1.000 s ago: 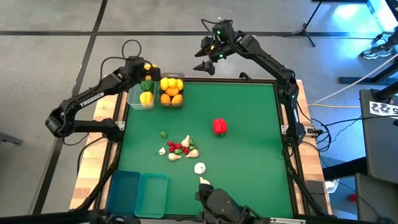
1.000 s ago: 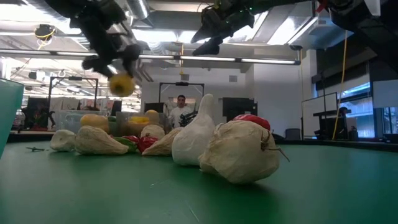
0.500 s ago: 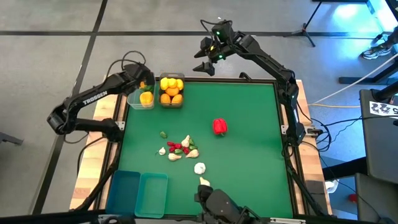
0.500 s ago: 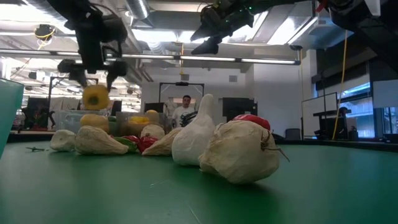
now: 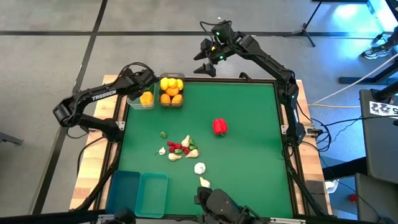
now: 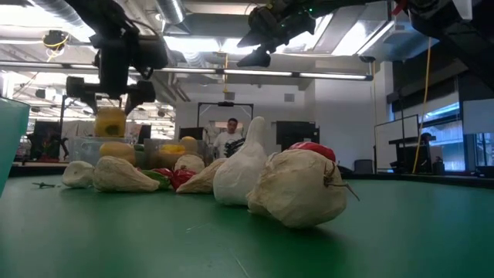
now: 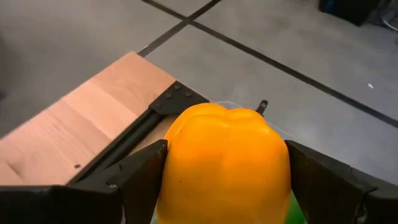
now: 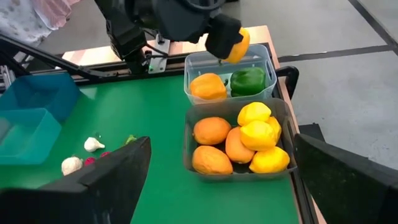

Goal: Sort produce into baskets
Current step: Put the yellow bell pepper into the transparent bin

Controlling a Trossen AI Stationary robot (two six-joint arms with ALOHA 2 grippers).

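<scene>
The left gripper [image 7: 225,171] is clamped across the waist of a glossy yellow-orange bell pepper [image 7: 225,165], hovering over the clear plastic pepper bin [image 5: 142,99] at the table's eleven o'clock. The pepper looks light, hollow, firm and slick, so gripping its broad middle suits. The right gripper [image 5: 206,61] waits at twelve o'clock, fingers apart.

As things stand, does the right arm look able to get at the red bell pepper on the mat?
Probably yes: the red bell pepper lies alone on open mat, and the right gripper is open and empty.
</scene>
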